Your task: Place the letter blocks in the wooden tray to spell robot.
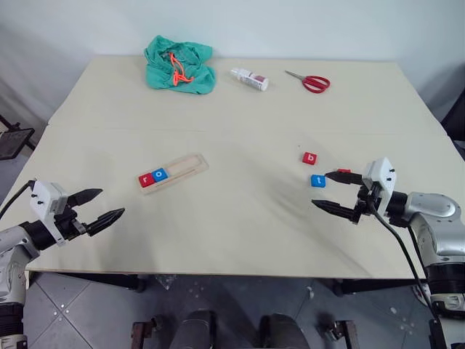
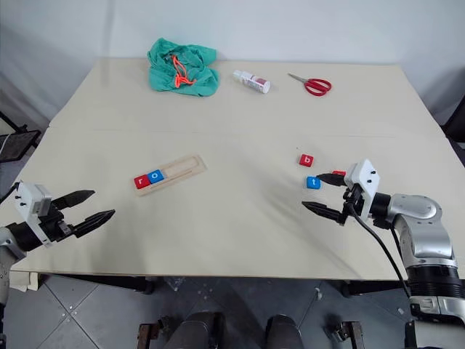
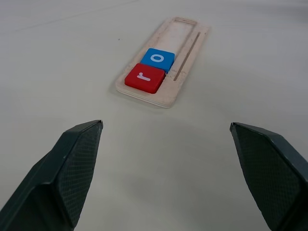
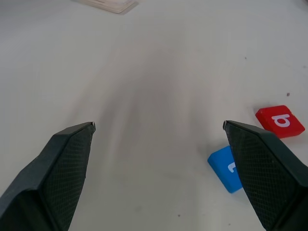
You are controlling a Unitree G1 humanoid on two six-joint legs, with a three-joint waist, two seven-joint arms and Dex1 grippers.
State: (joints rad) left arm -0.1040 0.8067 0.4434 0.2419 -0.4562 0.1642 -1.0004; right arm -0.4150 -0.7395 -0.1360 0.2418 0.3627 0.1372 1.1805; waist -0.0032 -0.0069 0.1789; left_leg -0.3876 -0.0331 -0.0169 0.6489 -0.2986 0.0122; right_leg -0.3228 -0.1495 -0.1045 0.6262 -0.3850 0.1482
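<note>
Both grippers stand with fingers spread wide and hold nothing. Right gripper (image 1: 336,192) hovers low over the table (image 1: 240,218) at its right side, pointing toward the centre. Its upper finger lies just beside the blue "t" block (image 1: 318,180), apart from it, and a small part of another red block (image 1: 344,171) shows behind that finger; its letter cannot be read. Red "b" block (image 1: 310,158) lies just beyond the "t" block, near it but not touching. In the right wrist view the blue block sits close against the inner side of one finger (image 4: 262,168), with the red "b" block farther out.

Left gripper (image 1: 98,209) hovers near the front-left edge of the table, pointing toward the wooden tray (image 1: 174,172), well short of it. The tray lies at an angle, left of the table's centre. Red "r" block (image 1: 147,179) occupies the tray's near-left end, with the blue "o" block (image 1: 160,174) touching it on the inner side; the rest of the tray is unfilled.

Along the far edge lie a green cloth (image 1: 179,65) with an orange cord, a small white bottle (image 1: 249,79) on its side, and red-handled scissors (image 1: 311,82).
</note>
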